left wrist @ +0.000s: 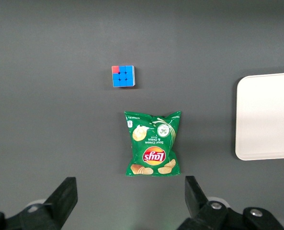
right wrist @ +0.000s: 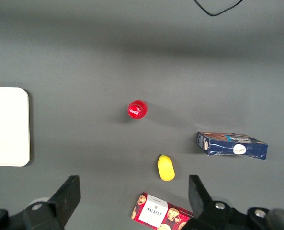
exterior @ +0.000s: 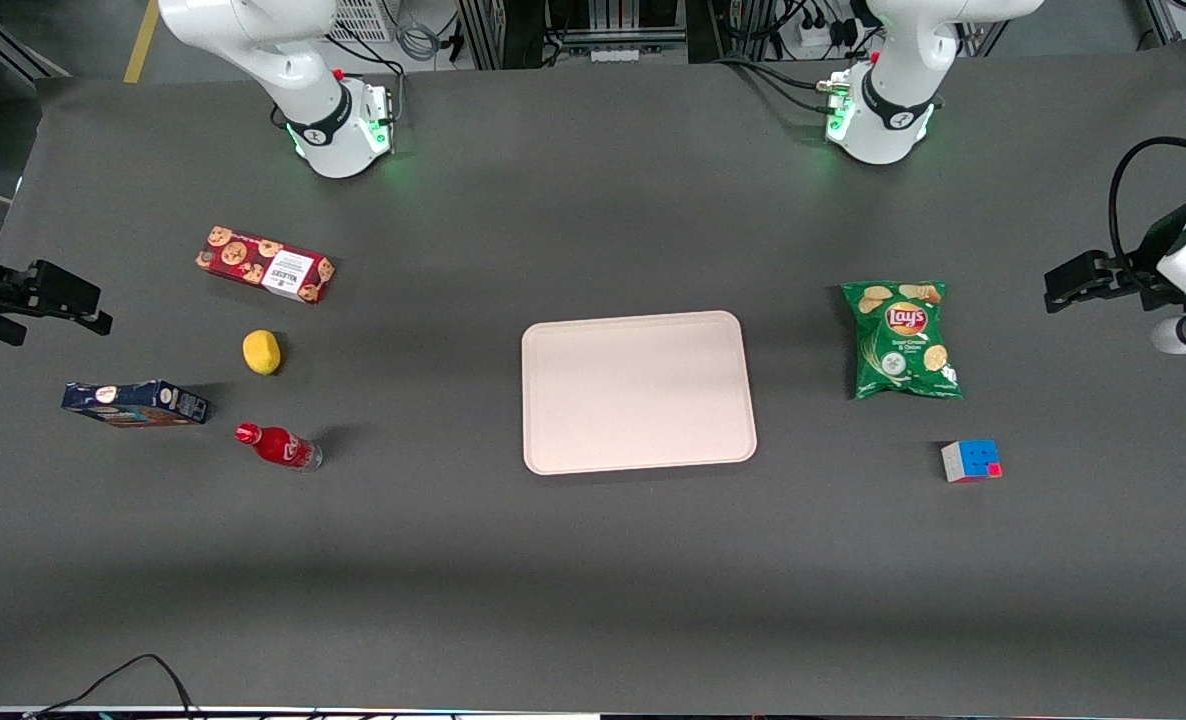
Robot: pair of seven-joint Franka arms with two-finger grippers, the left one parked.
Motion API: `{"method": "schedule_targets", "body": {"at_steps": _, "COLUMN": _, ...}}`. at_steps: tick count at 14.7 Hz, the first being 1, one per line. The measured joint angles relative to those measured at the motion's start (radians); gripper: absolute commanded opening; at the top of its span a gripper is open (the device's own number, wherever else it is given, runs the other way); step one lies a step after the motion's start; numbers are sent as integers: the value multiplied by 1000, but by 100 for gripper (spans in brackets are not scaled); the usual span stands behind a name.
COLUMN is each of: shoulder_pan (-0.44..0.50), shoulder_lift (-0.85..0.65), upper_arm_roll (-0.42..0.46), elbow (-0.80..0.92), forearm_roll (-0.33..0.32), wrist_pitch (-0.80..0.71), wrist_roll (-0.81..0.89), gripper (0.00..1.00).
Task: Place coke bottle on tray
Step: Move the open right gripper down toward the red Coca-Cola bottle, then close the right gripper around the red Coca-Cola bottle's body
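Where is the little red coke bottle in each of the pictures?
Front view: the coke bottle stands on the table toward the working arm's end, nearer the camera than the lemon.
Right wrist view: the coke bottle is seen from above, cap up, between the tray and the blue box; the open claw hangs high over the table.
Left wrist view: not in it.
Shared landmark: the tray.

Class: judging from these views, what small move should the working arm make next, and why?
Probably move the hand over the bottle and lower it: the open hand is empty, high at the table's edge, while the bottle stands upright near the lemon, off the tray.
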Motion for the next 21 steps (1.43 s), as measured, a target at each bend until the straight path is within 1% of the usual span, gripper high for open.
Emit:
{"method": "schedule_targets", "body": {"at_steps": 7, "shoulder_pan": 3, "shoulder_lift": 11, "upper_arm_roll": 8, "elbow": 4, "forearm_roll": -2, "wrist_pitch": -7, "wrist_roll": 8, "gripper": 100}}
{"method": "schedule_targets", "body": {"at_steps": 11, "shoulder_pan": 11, "shoulder_lift": 76, "upper_arm_roll": 16, "elbow": 1, "forearm_roll": -4, "wrist_pitch": -5, "wrist_roll": 8, "gripper": 100}}
{"method": "schedule_targets", "body": {"at_steps": 13, "shoulder_pan": 11, "shoulder_lift": 117, "upper_arm_roll": 18, "elbow": -1, "forearm_roll": -5, "wrist_pitch": 19, "wrist_roll": 8, "gripper": 100}}
{"method": "schedule_targets", "body": {"at_steps": 16, "shoulder_pan": 12, "shoulder_lift": 175, "upper_arm_roll": 23, "elbow": -33, "forearm_roll": -5, "wrist_pitch": 125, "wrist_roll": 8, "gripper": 100}}
{"method": "schedule_targets", "body": {"at_steps": 21, "shoulder_pan": 17, "shoulder_lift": 248, "upper_arm_roll": 46, "elbow": -199, "forearm_roll": -8, "wrist_pitch": 434, "wrist_roll": 8, "gripper": 100}}
